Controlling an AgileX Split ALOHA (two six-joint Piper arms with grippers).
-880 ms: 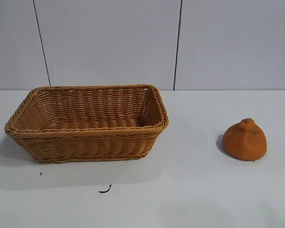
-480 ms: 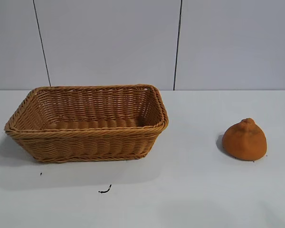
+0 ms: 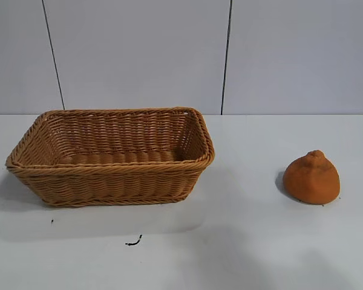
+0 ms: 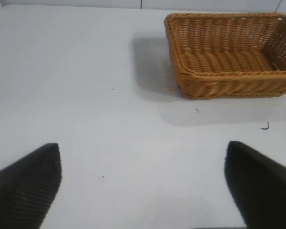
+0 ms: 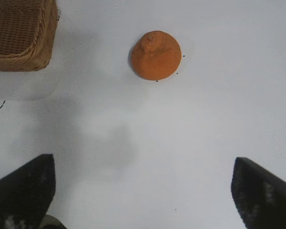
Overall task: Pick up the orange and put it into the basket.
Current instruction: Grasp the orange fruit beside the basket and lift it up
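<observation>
The orange (image 3: 312,177) is dull orange with a knobby neck and sits on the white table at the right; it also shows in the right wrist view (image 5: 155,55). The woven wicker basket (image 3: 112,179) stands empty at the left and shows in the left wrist view (image 4: 231,82) and, by one corner, in the right wrist view (image 5: 20,33). My right gripper (image 5: 143,183) is open and empty above the table, well short of the orange. My left gripper (image 4: 143,179) is open and empty over bare table, away from the basket. Neither gripper shows in the exterior view.
A small dark scrap (image 3: 133,241) lies on the table (image 3: 242,241) in front of the basket. A grey panelled wall (image 3: 139,54) stands behind the table. Tiny dark specks lie beside the orange.
A faint shadow has spread on the table in front, between the basket and the orange. The orange and the basket have not moved.
</observation>
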